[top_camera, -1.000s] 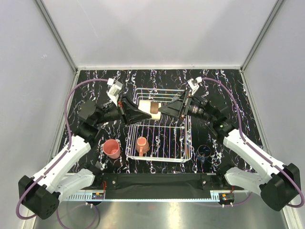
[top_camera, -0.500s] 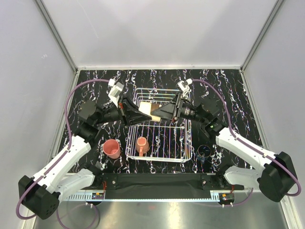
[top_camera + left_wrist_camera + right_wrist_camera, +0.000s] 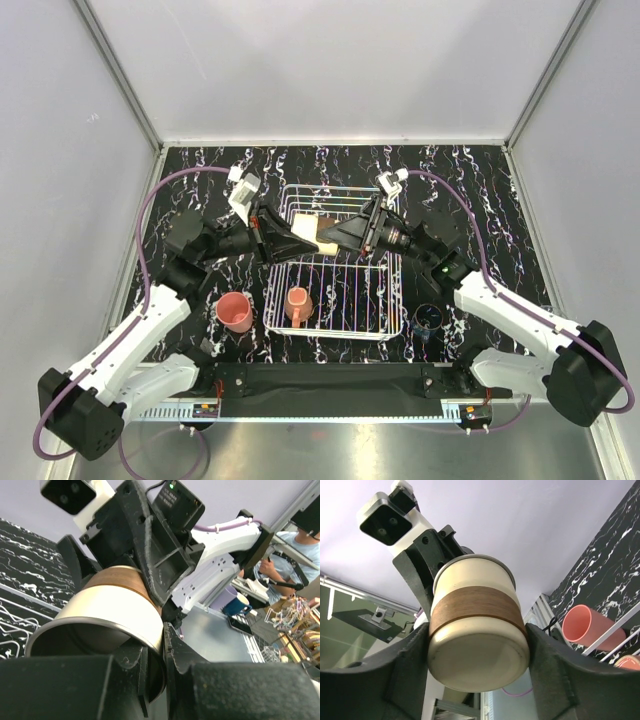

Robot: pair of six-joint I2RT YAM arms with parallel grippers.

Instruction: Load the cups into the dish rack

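Cream cup (image 3: 477,625) with a brown band round its middle and a metal-lined mouth, held on its side above the far half of the rack (image 3: 335,336), left gripper (image 3: 300,243) pinching its rim, right gripper (image 3: 477,652) pressed against both sides of its base.

Top external view, high above and to the rear, looking down, distant, wrist views facing each other, very close, cream cup (image 3: 477,625) just ahead of each, shared by all three.
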